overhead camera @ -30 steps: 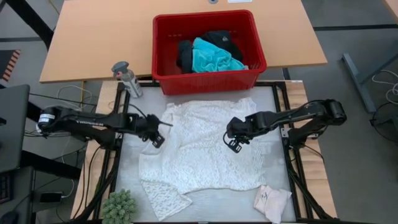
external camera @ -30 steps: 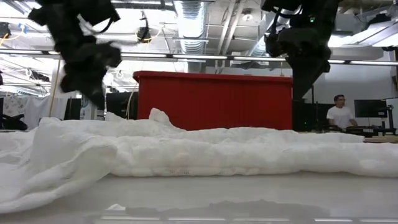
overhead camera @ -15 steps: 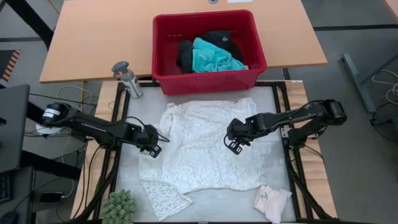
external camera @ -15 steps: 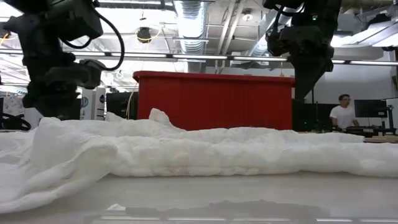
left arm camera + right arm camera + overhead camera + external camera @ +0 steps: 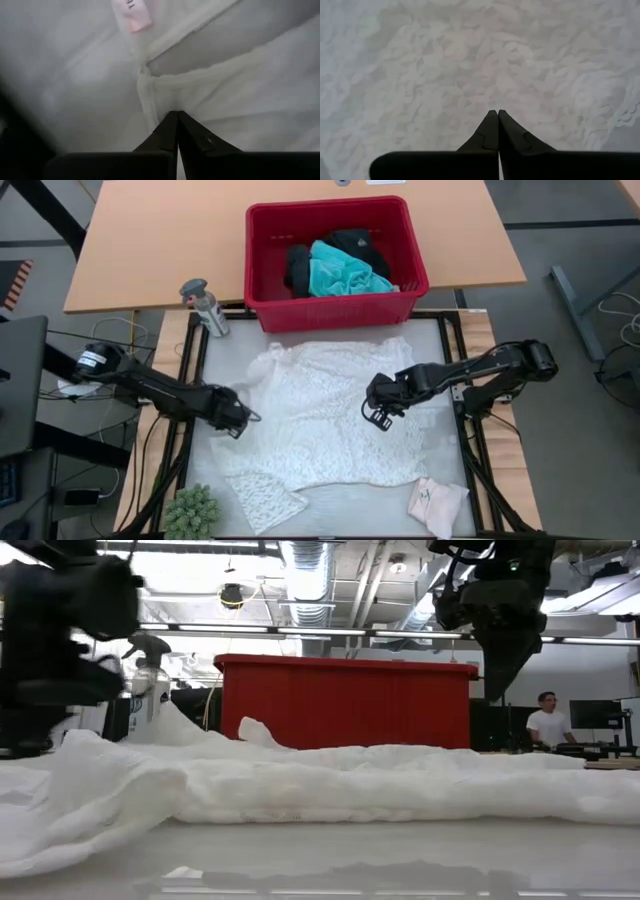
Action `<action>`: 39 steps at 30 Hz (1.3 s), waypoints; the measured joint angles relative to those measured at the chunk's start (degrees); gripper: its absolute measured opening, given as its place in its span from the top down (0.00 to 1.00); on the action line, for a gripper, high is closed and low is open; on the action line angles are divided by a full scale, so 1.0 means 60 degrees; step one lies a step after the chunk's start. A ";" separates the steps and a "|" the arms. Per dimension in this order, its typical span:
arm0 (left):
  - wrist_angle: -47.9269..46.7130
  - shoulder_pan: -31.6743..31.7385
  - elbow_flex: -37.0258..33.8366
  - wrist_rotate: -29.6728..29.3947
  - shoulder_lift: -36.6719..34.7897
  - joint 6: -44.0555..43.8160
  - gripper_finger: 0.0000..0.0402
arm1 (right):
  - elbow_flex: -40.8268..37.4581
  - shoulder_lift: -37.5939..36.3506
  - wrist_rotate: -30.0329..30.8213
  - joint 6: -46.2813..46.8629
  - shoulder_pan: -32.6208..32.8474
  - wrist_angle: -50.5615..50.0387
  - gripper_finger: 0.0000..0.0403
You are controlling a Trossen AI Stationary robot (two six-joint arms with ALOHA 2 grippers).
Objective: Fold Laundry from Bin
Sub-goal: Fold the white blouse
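The white lacy top (image 5: 330,420) lies spread over the table. My left gripper (image 5: 237,423) is at the top's left edge, pointing down and shut on the cloth (image 5: 177,117). My right gripper (image 5: 378,416) hangs shut above the top's right half, well clear of the cloth in the low view (image 5: 498,680), holding nothing. The red bin (image 5: 262,300) stands at the table's far edge with the turquoise shirt (image 5: 345,272) and black clothing (image 5: 298,268) inside. A small pale piece (image 5: 437,502) lies at the near right corner. My left gripper pinches a bunched strip of the top's left edge (image 5: 148,102) between its two shut fingers, coming from above and pointing down. A ridge of cloth (image 5: 175,720) rises from the table toward the gripper; the remainder of the top lies flat.
A spray bottle (image 5: 205,305) stands at the far left corner beside the bin. A green plant (image 5: 190,510) sits at the near left corner. A person (image 5: 546,725) is in the room beyond the table.
My left gripper has moved toward the table's near edge and down, turning as it went, and has stayed shut. The top's left part has been drawn with it: its far left corner has spread leftward, and a ridge of cloth now stands up on that side.
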 joint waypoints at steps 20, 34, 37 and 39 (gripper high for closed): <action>0.1368 0.1144 0.0418 -0.4869 -0.2179 -0.1161 1.00 | 0.0000 0.0000 0.0585 -0.0372 -0.0032 -0.0058 0.92; 0.6266 0.0568 0.1151 -0.0747 -0.1960 0.3619 1.00 | -0.0004 0.1195 -0.1630 -0.0043 0.2149 0.2385 0.96; 0.6094 -0.0584 0.1611 -0.0571 -0.1725 0.4213 1.00 | 0.0007 0.1982 -0.1584 0.0736 0.3085 0.2858 0.96; 0.5841 -0.1354 0.1692 -0.1047 -0.1431 0.4241 1.00 | -0.0013 0.2401 -0.1496 0.1373 0.3467 0.3135 0.96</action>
